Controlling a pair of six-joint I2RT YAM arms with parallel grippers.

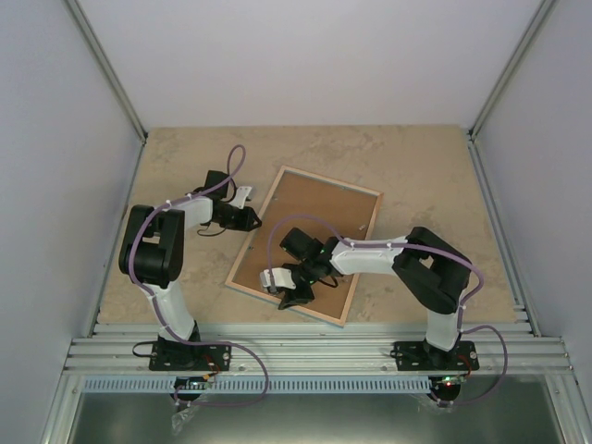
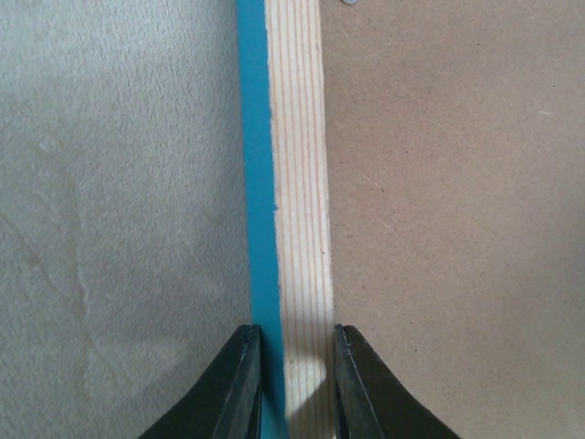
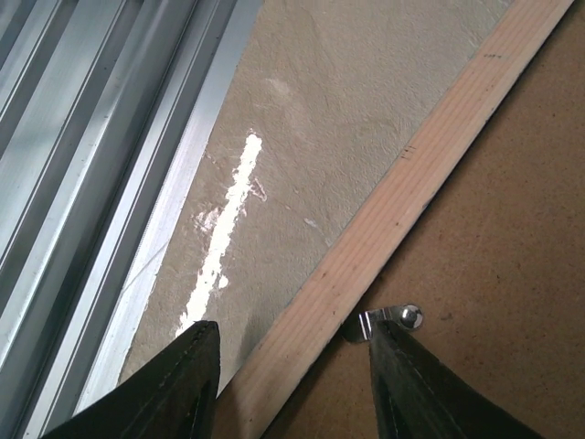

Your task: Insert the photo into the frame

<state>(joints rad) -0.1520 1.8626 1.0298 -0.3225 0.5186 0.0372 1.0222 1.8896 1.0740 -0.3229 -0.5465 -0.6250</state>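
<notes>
Frame (image 1: 333,181), thin rectangular, turquoise front, light wood back: face-down on beige table (image 1: 416,166), brown backing board (image 1: 314,222) seated inside | photo: not visible, possibly under board, cannot tell | left gripper (image 2: 292,343): narrowly pinched on frame's left rail | right gripper (image 3: 292,347): half-spread, holding nothing, straddling near rail beside small metal tab (image 3: 388,317) | pending, by judgement: tab fastening, assuming photo inside

Beige stone-look tabletop (image 1: 416,166), plain pale walls (image 1: 305,55), ribbed aluminium rail (image 1: 314,347) along near edge.

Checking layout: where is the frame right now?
Top view: the frame lies back up and skewed on the table, left fingers pinching its left rail, right fingers open over its near rail.
</notes>
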